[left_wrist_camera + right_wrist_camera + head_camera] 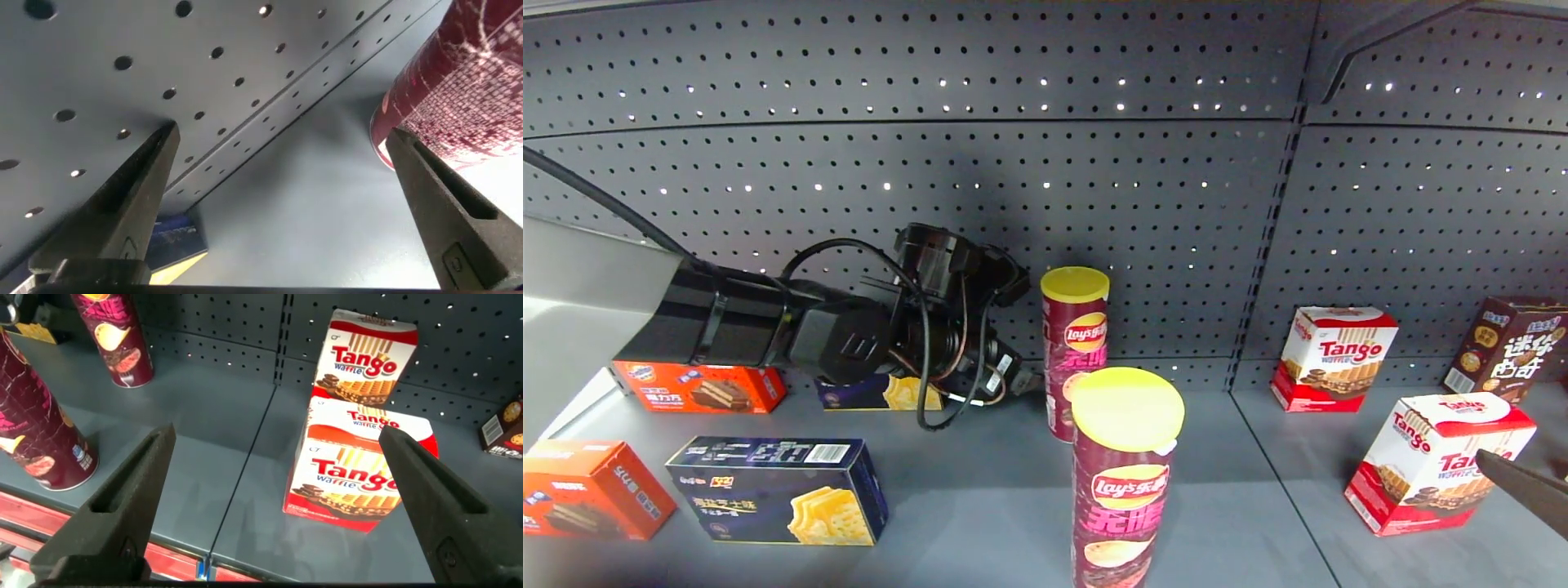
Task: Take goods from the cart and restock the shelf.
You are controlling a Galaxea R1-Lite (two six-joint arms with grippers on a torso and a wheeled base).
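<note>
The light is dim overall. Bright pinpoints shine through the holes of the dark grey perforated metal back panel (pixel 1143 188). The grey shelf board (pixel 980 498) is softly lit from the front. The near maroon crisp tube (pixel 1125 490) has a pale, washed-out yellow lid. In the head view, the panel seams bow toward the edges.

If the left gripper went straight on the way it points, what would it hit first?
Likely the rear can: the open left gripper has it right at one fingertip, not centred, so that finger would clip it first. Depth is unclear.
</note>
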